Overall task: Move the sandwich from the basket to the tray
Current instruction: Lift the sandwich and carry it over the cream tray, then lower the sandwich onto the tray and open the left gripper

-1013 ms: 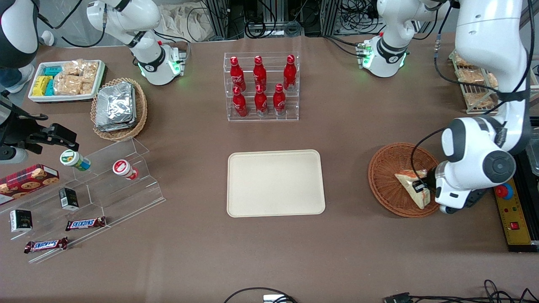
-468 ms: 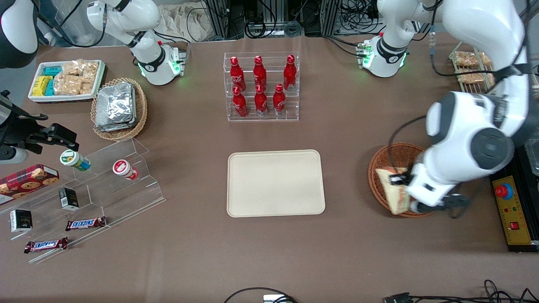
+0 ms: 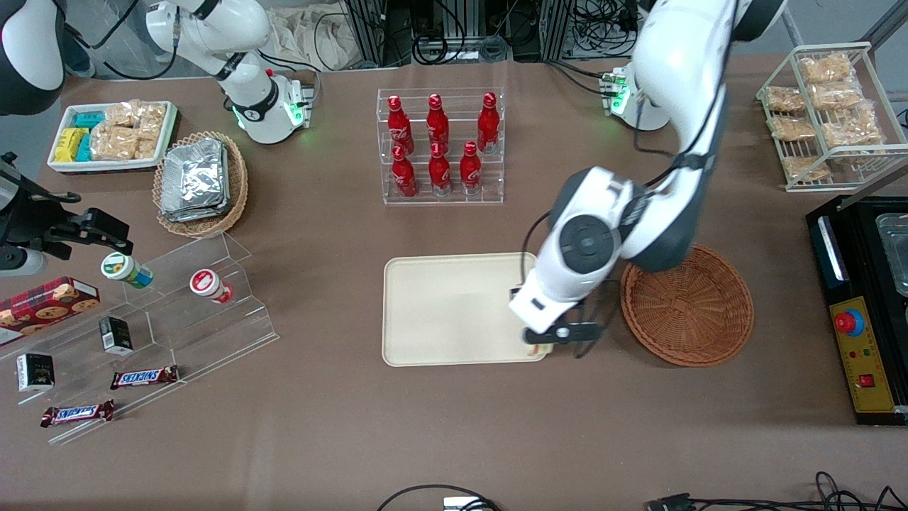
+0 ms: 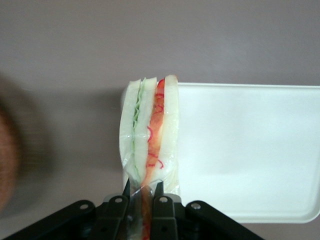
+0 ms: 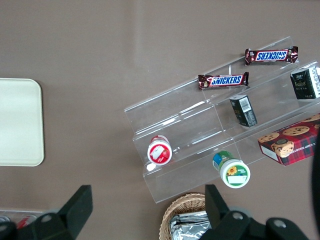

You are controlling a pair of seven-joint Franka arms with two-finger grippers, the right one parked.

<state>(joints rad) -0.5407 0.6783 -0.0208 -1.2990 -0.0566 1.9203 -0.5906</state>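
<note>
My left gripper [image 3: 545, 336] hangs over the corner of the cream tray [image 3: 447, 305] that lies closest to the reddish-brown wicker basket [image 3: 688, 305] and the front camera. It is shut on the sandwich [image 4: 150, 135], a wrapped white wedge with green and red-orange filling. In the wrist view the fingers [image 4: 161, 192] pinch the wedge's end, and the sandwich hangs over the rim of the tray [image 4: 240, 150]. From the front only a sliver of the sandwich [image 3: 536, 350] shows under the hand. Nothing lies in the basket.
A clear rack of red bottles [image 3: 440, 145] stands farther from the camera than the tray. Toward the parked arm's end are a tan basket of foil packs [image 3: 201, 181], a white snack bin [image 3: 110, 135] and an acrylic stand [image 3: 177, 298]. A wire rack [image 3: 826, 106] and black box [image 3: 858, 319] flank the basket.
The left arm lifted the sandwich out of the basket and carried it sideways to the tray's corner. The basket now holds nothing.
</note>
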